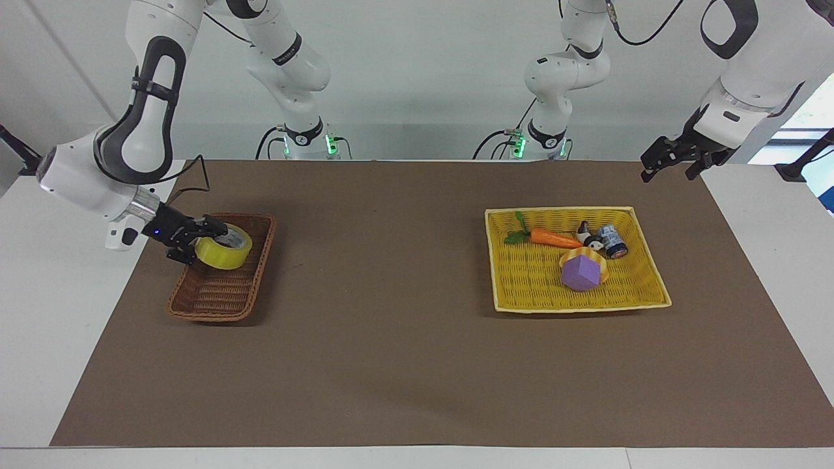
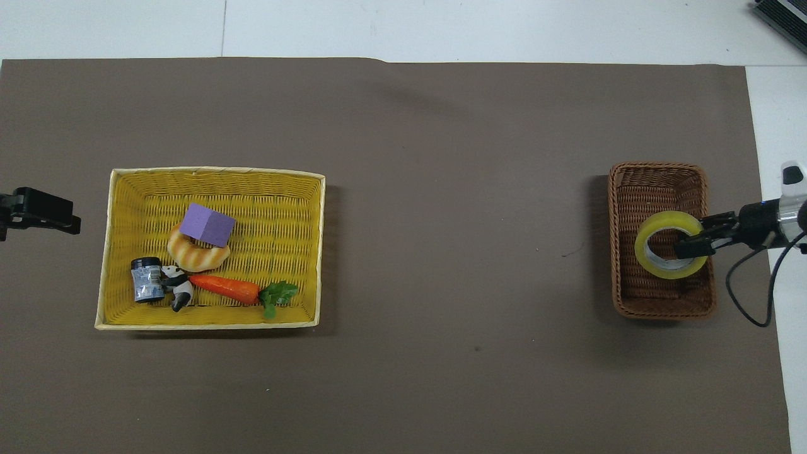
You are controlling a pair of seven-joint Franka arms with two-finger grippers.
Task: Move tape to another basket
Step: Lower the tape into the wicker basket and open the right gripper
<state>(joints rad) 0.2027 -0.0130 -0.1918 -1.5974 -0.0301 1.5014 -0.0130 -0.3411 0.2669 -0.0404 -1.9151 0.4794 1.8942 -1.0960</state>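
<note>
The yellow tape [image 1: 220, 256] hangs low inside the brown wicker basket [image 1: 215, 294], in the part of it nearer to the robots, at the right arm's end of the table. My right gripper [image 1: 210, 238] is shut on the tape's rim, with one finger inside the core. In the overhead view the tape [image 2: 642, 252] sits over the middle of the basket [image 2: 662, 297], and the right gripper [image 2: 696, 238] reaches in over the basket's side. My left gripper [image 1: 670, 166] waits open and empty in the air beside the yellow tray, and it also shows in the overhead view [image 2: 41, 213].
A flat yellow woven tray [image 1: 521, 286] at the left arm's end holds a carrot [image 1: 554, 238], a purple block [image 1: 580, 272] on a bread ring, a panda toy and a small blue-grey jar [image 1: 612, 240]. A brown mat [image 1: 391, 339] covers the table.
</note>
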